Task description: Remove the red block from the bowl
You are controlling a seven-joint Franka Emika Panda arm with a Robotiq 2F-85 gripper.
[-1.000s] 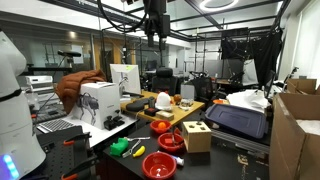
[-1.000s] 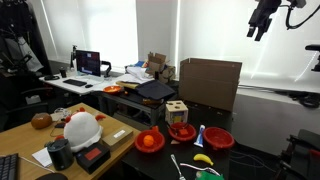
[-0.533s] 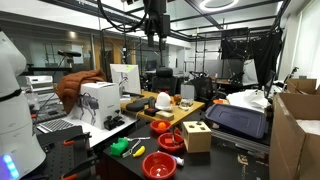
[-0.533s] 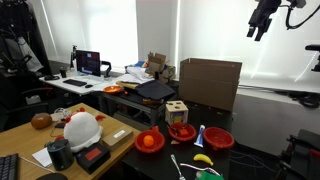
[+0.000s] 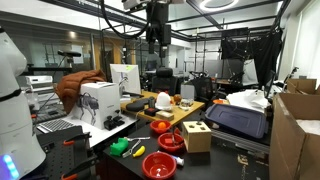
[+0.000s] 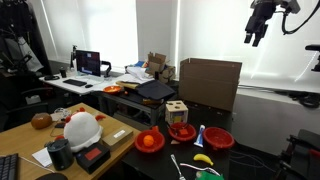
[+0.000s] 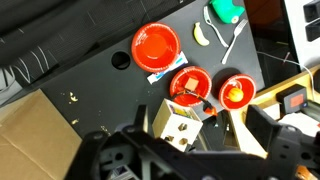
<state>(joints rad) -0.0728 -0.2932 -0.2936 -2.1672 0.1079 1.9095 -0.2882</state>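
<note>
The dark red bowl [image 7: 173, 84] stands on the black table beside the light wooden box with holes [image 7: 178, 126]. A small reddish block [image 7: 189, 91] lies inside it; its shape is hard to make out. The bowl also shows in both exterior views [image 5: 172, 143] [image 6: 182, 131], next to the box [image 5: 197, 135] [image 6: 177, 110]. My gripper [image 5: 153, 40] [image 6: 254, 37] hangs high above the table, far from the bowl. In the wrist view its fingers [image 7: 200, 140] are spread apart with nothing between them.
A brighter red bowl [image 7: 155, 45] and a red bowl with an orange ball [image 7: 236, 92] flank the dark one. A banana [image 7: 199, 35] and a green object [image 7: 225, 10] lie nearby. A cardboard box [image 6: 210, 82] stands behind, and a white soft toy [image 6: 80, 128] lies on the wooden board.
The gripper has shifted slightly and dropped a little, still high above the table. The things on the table have not moved.
</note>
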